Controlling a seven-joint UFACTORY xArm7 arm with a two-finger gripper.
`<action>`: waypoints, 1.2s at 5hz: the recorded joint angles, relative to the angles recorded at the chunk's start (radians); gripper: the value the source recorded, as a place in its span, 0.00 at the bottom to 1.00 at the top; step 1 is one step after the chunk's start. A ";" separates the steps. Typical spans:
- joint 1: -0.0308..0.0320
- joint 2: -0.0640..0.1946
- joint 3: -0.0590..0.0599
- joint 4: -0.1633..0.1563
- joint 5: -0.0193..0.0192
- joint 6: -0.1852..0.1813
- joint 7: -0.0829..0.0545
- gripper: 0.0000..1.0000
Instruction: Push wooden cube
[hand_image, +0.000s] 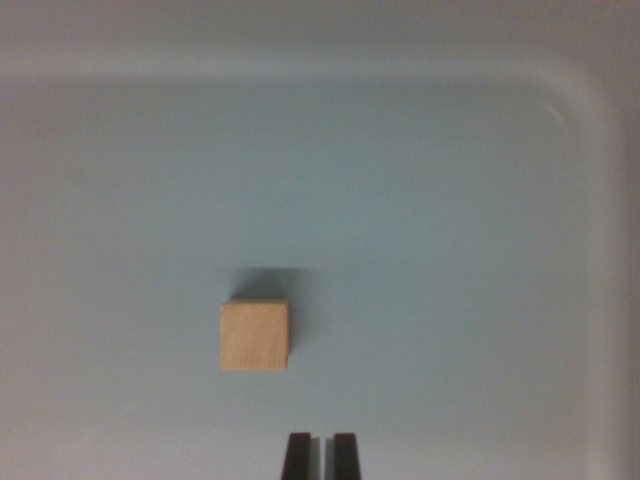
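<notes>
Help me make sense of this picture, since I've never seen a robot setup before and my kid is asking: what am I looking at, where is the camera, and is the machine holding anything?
The camera is mounted on the wrist of a single robot arm and looks down at the work surface. The two dark prongs at the bottom edge are the tips of the gripper, the arm's "hand". They stand close together with only a thin gap, and nothing is between them, so the machine holds nothing. The pale surface is a light tray with a raised rim and rounded corner, seen at the top and the wrist view's right. On it lies one thing: a small wooden cube, sitting flat, a little to the wrist view's left of the gripper and apart from it. The job is to push that cube, and contact has not yet been made.
</notes>
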 joint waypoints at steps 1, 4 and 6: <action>0.0018 0.008 0.001 -0.031 0.0003 -0.035 0.001 0.00; 0.0038 0.016 0.002 -0.065 0.0006 -0.073 0.002 0.00; 0.0059 0.025 0.004 -0.102 0.0010 -0.114 0.004 0.00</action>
